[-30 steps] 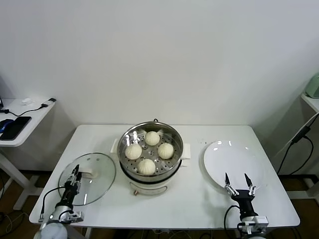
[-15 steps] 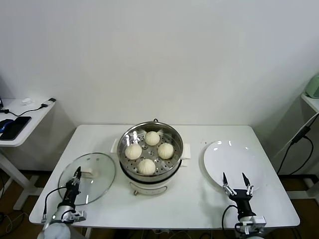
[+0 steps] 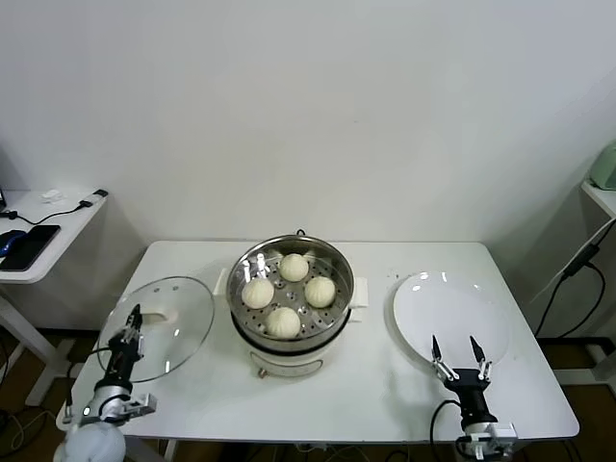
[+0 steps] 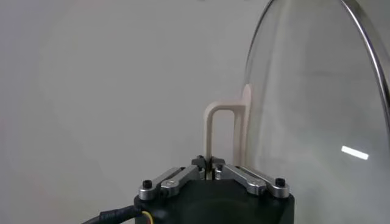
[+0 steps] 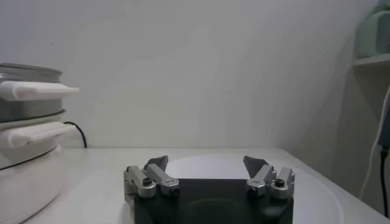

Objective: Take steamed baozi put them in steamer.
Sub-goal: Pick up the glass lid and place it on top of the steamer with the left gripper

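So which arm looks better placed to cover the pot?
Probably the left. The left gripper is already shut on the glass lid handle, beside the steamer; the right gripper hangs open over the plate.

Both grippers were black blocks carrying silver linkage bars fixed with dark screws. The right gripper [image 5: 207, 167] ended in dark pointed fingers [image 5: 157, 163]. The left gripper [image 4: 209, 163] trailed a black cable (a yellow wire showed at its sleeve). White rounded housings sat behind each wrist.
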Controlling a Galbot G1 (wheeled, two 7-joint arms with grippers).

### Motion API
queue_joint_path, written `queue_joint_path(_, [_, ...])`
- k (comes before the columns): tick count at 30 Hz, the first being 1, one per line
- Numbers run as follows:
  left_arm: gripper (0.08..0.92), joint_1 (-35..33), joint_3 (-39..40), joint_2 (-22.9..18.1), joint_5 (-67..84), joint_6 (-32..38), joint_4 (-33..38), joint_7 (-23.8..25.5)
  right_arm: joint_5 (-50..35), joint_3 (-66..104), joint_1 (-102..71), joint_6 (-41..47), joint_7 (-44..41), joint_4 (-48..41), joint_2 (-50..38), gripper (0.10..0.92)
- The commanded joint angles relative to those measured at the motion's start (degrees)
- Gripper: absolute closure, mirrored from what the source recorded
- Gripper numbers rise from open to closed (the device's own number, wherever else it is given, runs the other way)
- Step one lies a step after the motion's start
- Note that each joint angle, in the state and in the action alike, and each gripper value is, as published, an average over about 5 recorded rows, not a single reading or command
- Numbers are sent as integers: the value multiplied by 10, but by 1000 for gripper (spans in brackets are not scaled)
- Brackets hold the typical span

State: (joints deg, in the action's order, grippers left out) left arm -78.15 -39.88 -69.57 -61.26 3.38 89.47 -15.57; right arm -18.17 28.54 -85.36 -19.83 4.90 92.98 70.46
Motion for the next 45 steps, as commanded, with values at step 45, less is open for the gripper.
queue_joint_path(45, [865, 158, 441, -148, -268, -423, 235, 313, 20, 14, -18, -42, 0, -19, 11, 203])
